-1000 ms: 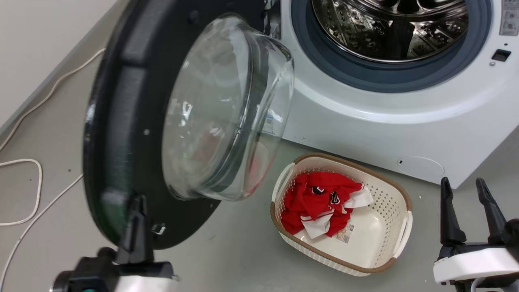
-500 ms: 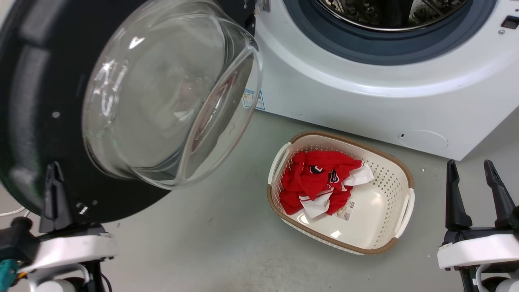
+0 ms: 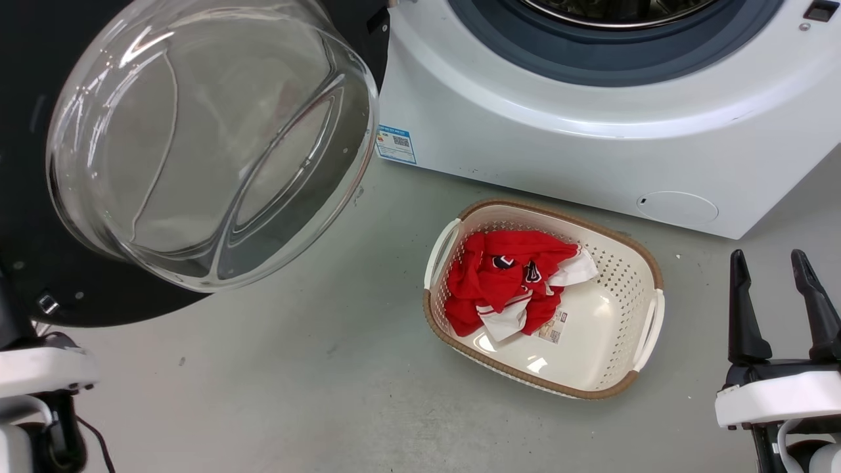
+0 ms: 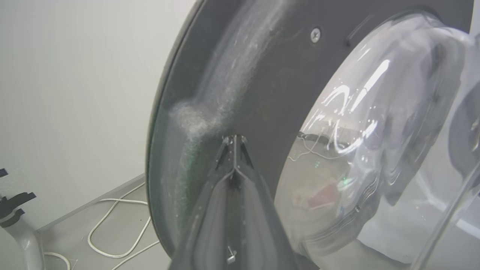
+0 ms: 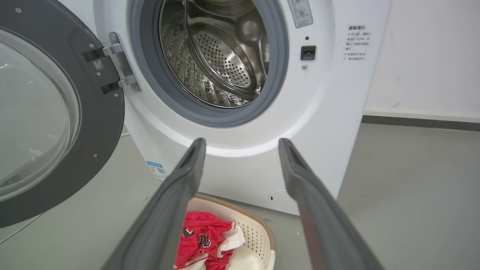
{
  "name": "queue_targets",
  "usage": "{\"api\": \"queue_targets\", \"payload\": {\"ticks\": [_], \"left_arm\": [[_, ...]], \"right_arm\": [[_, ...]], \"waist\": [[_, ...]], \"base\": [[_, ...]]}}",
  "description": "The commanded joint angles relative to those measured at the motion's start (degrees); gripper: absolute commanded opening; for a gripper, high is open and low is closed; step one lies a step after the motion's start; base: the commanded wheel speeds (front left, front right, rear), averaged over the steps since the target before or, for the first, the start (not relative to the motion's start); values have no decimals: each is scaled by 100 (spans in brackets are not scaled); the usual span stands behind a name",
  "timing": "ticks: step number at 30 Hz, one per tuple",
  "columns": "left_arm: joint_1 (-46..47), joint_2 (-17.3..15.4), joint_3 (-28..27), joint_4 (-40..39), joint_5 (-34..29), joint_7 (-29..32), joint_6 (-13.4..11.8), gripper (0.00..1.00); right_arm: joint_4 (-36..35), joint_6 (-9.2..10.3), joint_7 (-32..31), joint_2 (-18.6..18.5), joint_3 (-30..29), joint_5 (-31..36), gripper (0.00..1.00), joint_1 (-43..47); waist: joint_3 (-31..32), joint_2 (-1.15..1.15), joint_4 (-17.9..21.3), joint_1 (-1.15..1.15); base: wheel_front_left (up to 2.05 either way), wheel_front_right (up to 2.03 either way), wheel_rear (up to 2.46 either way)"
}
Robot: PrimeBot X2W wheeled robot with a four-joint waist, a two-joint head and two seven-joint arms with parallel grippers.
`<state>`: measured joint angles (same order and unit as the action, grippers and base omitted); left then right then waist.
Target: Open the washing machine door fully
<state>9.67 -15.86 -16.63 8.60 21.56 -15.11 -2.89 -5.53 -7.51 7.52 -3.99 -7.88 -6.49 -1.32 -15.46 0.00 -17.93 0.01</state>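
Observation:
The washing machine [image 3: 558, 151] is a white front-loader at the top right, its steel drum [image 5: 221, 56] exposed. The washing machine door [image 3: 20, 263], a black disc with a bulging glass bowl [image 3: 210, 144], hangs wide open at the upper left on its hinge [image 5: 120, 63]. My left gripper [image 4: 234, 138] is shut, its tips resting against the door's black inner face [image 4: 270, 93] beside the glass. Its white wrist block [image 3: 39, 371] shows at the lower left of the head view. My right gripper [image 3: 770, 255] stands open and holds nothing, well apart from the machine [image 5: 330, 112].
A cream laundry basket [image 3: 647, 315] with red and white clothes [image 3: 506, 276] sits on the grey floor before the machine. White cable [image 4: 112, 210] lies on the floor by the wall behind the door. The basket lies between the grippers.
The door has swung further open, away from the machine, and my left gripper has gone left with it. The head view has also shifted. The right gripper has stayed open.

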Motion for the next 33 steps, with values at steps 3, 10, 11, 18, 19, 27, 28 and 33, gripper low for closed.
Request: {"api": "queue_targets", "payload": {"ticks": [3, 10, 11, 18, 19, 27, 28, 33], "left_arm": [[196, -117, -162, 215, 5, -7, 81, 0], [-25, -14, -184, 102, -232, -8, 86, 0], [-122, 27, -177, 43, -299, -8, 57, 0], [-842, 347, 59, -615, -731, -8, 2, 0], [-926, 387, 129, -698, -791, -8, 10, 0], [-1288, 726, 962, -1043, -1185, 32, 145, 0], [-1285, 761, 1064, -1030, -1213, 34, 178, 0], [-1121, 948, 1597, -872, -1346, 35, 280, 0]], "right_arm": [[36, 4, 9, -41, 1, -7, 100, -84], [137, 4, 80, -7, 35, -10, 100, -44], [164, 4, 96, 5, 58, -13, 100, -34], [330, 4, 196, 59, 185, 26, 100, 80], [355, 4, 202, 68, 193, 44, 100, 92], [480, 4, 262, 101, 254, 142, 100, 94], [487, 4, 271, 105, 258, 156, 100, 95], [495, 4, 317, 113, 263, 229, 100, 28]], "waist": [[18, 0, 23, -1], [183, 0, 113, -1], [229, 0, 142, -1], [554, 0, 324, -1], [595, 0, 348, -1], [823, 0, 640, -1], [844, 0, 690, -1], [879, 0, 965, -1]], "base": [[0, 0, 0], [0, 0, 0], [0, 0, 0], [0, 0, 0], [0, 0, 0], [0, 0, 0], [0, 0, 0], [0, 0, 0]]}}
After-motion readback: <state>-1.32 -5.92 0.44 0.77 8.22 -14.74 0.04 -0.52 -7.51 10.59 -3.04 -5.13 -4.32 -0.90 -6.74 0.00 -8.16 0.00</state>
